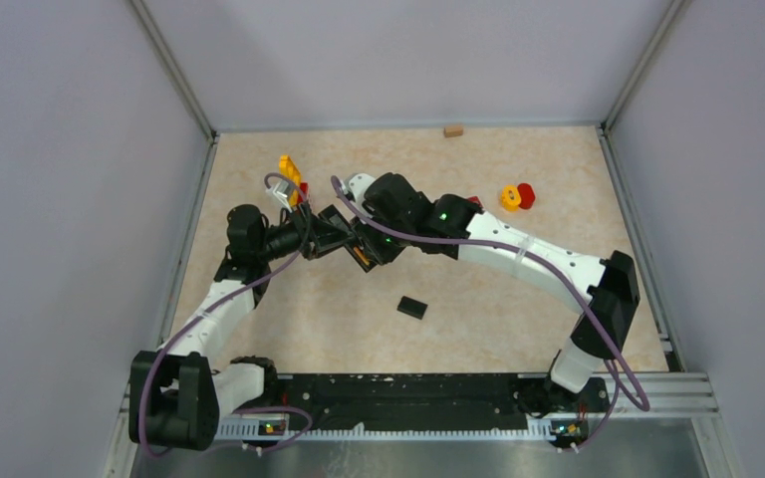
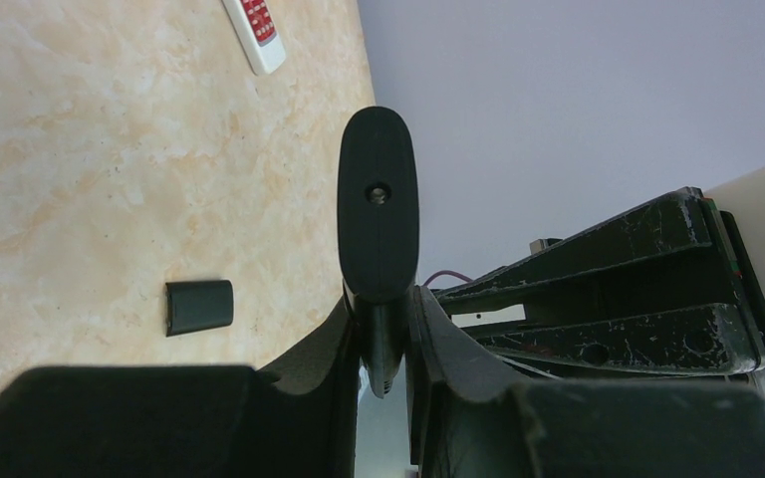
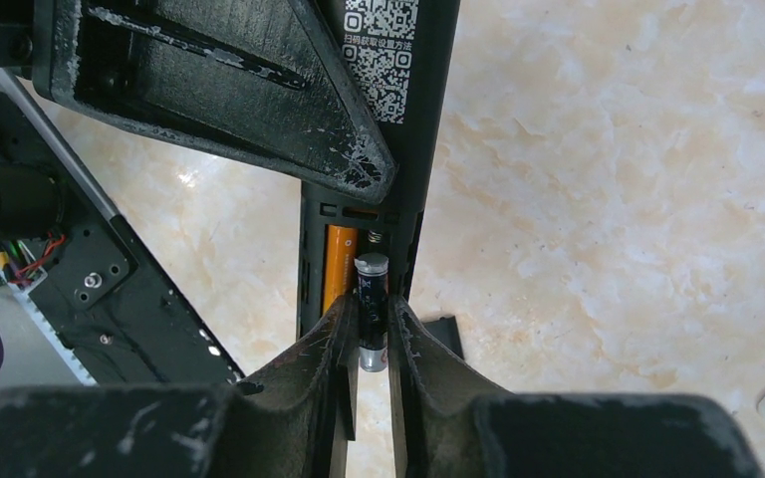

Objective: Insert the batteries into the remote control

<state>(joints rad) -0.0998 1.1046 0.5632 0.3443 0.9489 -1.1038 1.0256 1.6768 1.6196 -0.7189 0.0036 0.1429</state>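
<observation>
My left gripper (image 1: pixel 327 235) (image 2: pixel 388 324) is shut on a black remote control (image 2: pixel 379 199) (image 3: pixel 390 159), held off the table with its open battery bay facing the right gripper. An orange battery (image 3: pixel 339 274) lies in the bay's left slot. In the right slot next to it stands a dark battery (image 3: pixel 371 284) with metal ends. My right gripper (image 3: pixel 371 307) (image 1: pixel 372 249) is shut on this battery, a finger against each side. The remote's black battery cover (image 1: pixel 411 308) (image 2: pixel 199 306) lies flat on the table, near of both grippers.
A white remote (image 2: pixel 256 30) with red buttons lies on the table. Yellow and red toy pieces (image 1: pixel 290 171) sit behind the left gripper; a yellow piece (image 1: pixel 509 198) and a red piece (image 1: pixel 526 194) lie at the right. A small wooden block (image 1: pixel 452 130) rests by the back wall.
</observation>
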